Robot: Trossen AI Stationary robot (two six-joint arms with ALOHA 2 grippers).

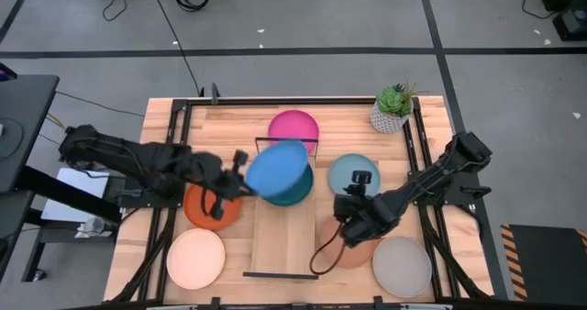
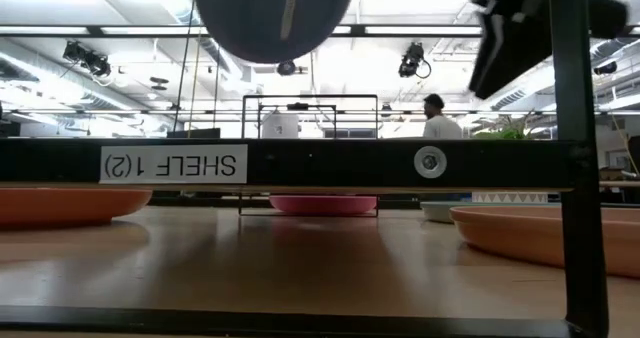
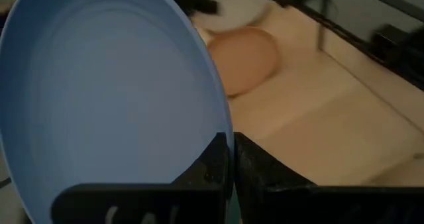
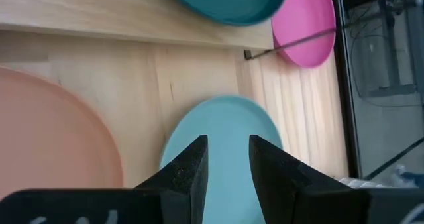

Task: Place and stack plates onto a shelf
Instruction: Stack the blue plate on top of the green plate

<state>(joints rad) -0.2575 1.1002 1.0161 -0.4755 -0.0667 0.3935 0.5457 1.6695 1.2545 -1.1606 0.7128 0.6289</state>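
Observation:
My left gripper (image 1: 237,169) is shut on the blue plate (image 1: 278,171), which hangs in the air over the dark teal plate (image 1: 303,193). The teal plate lies flat on the far part of the shelf (image 1: 280,232), a light-wood board. My right gripper (image 4: 228,159) is open and stands above the light blue plate (image 4: 222,144), right of the shelf. Flat on the tabletop lie the magenta plate (image 1: 293,125), the orange-red plate (image 1: 209,209), the cream-pink plate (image 1: 195,259), the terracotta-peach plate (image 1: 353,250) and the grey plate (image 1: 402,265). My left gripper pinches the blue plate's rim (image 3: 222,128) on the side toward the table's left edge, with one finger (image 3: 212,164) on the inner face and the other behind it. It reaches in from the table's left. The plate (image 2: 275,13) is lifted clear and tilted.
A white pot with a green plant (image 1: 393,110) stands at the far right corner. Thin black rails close the shelf's far end (image 1: 286,142) and near end (image 2: 300,164). Black frame bars run along both table sides. A person (image 2: 436,118) stands in the room beyond.

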